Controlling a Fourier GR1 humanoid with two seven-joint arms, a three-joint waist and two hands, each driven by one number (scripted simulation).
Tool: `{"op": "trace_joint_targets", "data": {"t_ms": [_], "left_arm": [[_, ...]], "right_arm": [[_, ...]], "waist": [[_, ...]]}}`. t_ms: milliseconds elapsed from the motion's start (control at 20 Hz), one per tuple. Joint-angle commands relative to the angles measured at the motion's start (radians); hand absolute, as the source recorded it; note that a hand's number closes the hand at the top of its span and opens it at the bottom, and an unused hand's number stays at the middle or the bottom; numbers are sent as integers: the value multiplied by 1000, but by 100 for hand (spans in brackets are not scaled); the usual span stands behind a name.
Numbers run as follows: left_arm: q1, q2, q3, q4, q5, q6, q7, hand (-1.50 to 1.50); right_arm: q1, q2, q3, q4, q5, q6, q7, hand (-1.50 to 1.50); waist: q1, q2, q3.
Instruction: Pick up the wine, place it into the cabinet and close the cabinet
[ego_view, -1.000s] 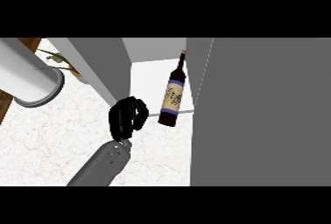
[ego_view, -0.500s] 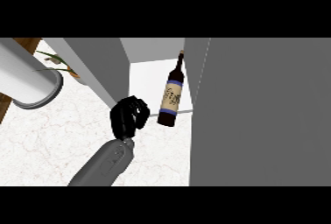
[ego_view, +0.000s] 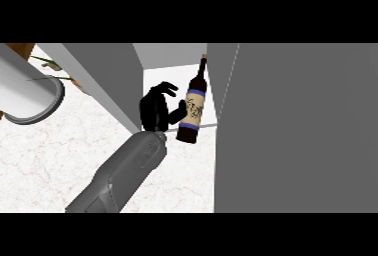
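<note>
Hand (ego_view: 156, 111) has crept closer to the wine bottle (ego_view: 192, 110) in the cabinet (ego_view: 295, 125), thumb touching, fingers open, gripping nothing; door not yet closed.

White marbled bench (ego_view: 44, 165) fills lower left. Large white cylinder with a dark grey rim (ego_view: 26, 97) at left edge. Green leafy sprig (ego_view: 52, 65) just behind it.

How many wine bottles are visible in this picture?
1. The wine bottle stands tilted at the open cabinet, just right of the hand. The grey door on the right may hide others.
</note>
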Motion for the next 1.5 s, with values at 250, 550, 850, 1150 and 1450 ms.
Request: {"op": "trace_joint_targets", "data": {"t_ms": [250,550,850,1150,1450], "left_arm": [[-261,-30,52,288,2,-95,-18,-150],[-234,-30,115,292,82,-83,-148,-150],[-228,-31,176,218,191,-85,-294,-150],[-226,-31,266,175,300,-104,-472,-150],[-181,-31,267,95,452,-68,-595,-150]], "right_arm": [[-7,-17,-15,-28,-76,19,22,-150],[30,0,14,-43,-75,10,21,-150],[32,1,16,-53,-70,9,26,-150],[34,-10,3,-68,-67,6,38,-150],[34,-16,6,-72,-86,0,57,-150]], "waist": [[1,24,-9],[4,21,-11],[-1,19,-12],[37,10,-12],[38,2,-11]]}}
